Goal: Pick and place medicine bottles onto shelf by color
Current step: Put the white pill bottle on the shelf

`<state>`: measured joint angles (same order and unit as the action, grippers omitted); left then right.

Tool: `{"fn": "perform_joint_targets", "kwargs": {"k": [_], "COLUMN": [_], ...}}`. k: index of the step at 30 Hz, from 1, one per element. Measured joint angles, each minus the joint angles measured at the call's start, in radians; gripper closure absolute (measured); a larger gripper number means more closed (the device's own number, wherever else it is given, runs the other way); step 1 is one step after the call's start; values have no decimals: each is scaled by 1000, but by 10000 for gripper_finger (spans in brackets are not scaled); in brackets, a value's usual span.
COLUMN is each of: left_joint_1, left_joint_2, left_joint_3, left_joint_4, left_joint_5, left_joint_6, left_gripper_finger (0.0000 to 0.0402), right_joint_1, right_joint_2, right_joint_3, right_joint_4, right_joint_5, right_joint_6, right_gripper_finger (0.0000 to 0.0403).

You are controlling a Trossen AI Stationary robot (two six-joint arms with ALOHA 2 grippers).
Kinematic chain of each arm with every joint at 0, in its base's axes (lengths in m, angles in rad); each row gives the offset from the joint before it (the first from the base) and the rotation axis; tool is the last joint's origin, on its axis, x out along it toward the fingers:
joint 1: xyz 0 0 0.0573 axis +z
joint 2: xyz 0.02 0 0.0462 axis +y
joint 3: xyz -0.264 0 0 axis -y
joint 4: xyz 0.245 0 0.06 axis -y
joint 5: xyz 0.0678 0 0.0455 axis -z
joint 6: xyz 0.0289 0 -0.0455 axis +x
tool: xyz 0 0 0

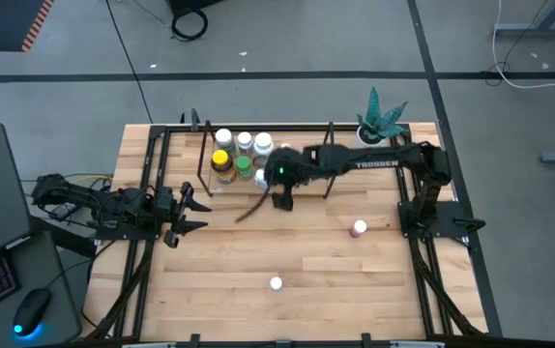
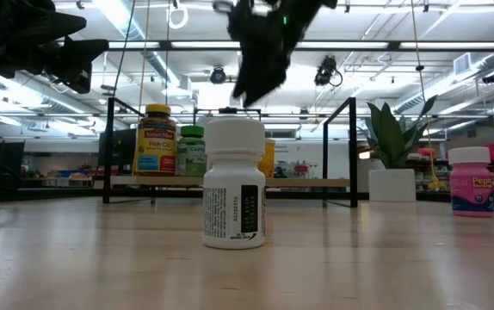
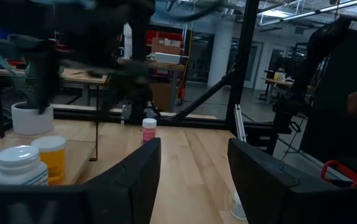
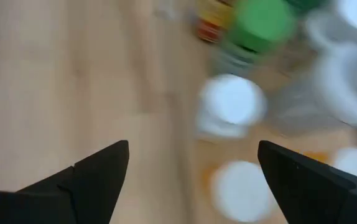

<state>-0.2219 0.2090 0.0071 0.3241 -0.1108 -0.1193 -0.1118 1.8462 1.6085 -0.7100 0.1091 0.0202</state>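
High view showing right gripper point(image 1: 279, 184) hovering over the shelf point(image 1: 205, 189), fingers spread wide and holding nothing, beside a cluster of bottles point(image 1: 243, 155) including yellow-capped point(image 1: 221, 159) and green-capped point(image 1: 244, 165) ones. Left gripper point(image 1: 194, 215) waiting partly open near the shelf's front, also holding nothing. Pink-capped bottle point(image 1: 359, 229) and white-capped bottle point(image 1: 276, 284) lying well apart on the table point(image 1: 326, 271). Probably best lifting straight up, avoiding knocking neighbours.

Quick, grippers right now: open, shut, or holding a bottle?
Left gripper: open, empty, parked at the table's left side.
Right gripper: open, holding nothing, above the bottles on the shelf.
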Motion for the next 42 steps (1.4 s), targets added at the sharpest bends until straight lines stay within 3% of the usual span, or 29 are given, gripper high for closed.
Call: {"fn": "perform_joint_targets", "kwargs": {"k": [9, 16, 18, 24, 32, 42], "left_joint_1": [0, 0, 0, 0, 0, 0], "left_joint_2": [0, 0, 0, 0, 0, 0], "left_joint_3": [0, 0, 0, 0, 0, 0], "left_joint_4": [0, 2, 4, 1, 1, 0], "left_joint_5": [0, 0, 0, 0, 0, 0], "left_joint_6": [0, 0, 0, 0, 0, 0], "left_gripper_finger": [203, 208, 206, 204, 206, 209], "right_joint_1": [266, 452, 487, 541, 549, 542], "right_joint_2": [20, 203, 262, 346, 361, 362], "right_joint_3": [26, 26, 40, 129, 100, 99], "right_joint_4": [159, 330, 304, 181, 104, 97], "right_joint_5": [-107, -110, -108, -14, 22, 28], "right_joint_6": [60, 81, 91, 128, 201, 195], "right_gripper_finger": [41, 44, 46, 48, 59, 144]}}
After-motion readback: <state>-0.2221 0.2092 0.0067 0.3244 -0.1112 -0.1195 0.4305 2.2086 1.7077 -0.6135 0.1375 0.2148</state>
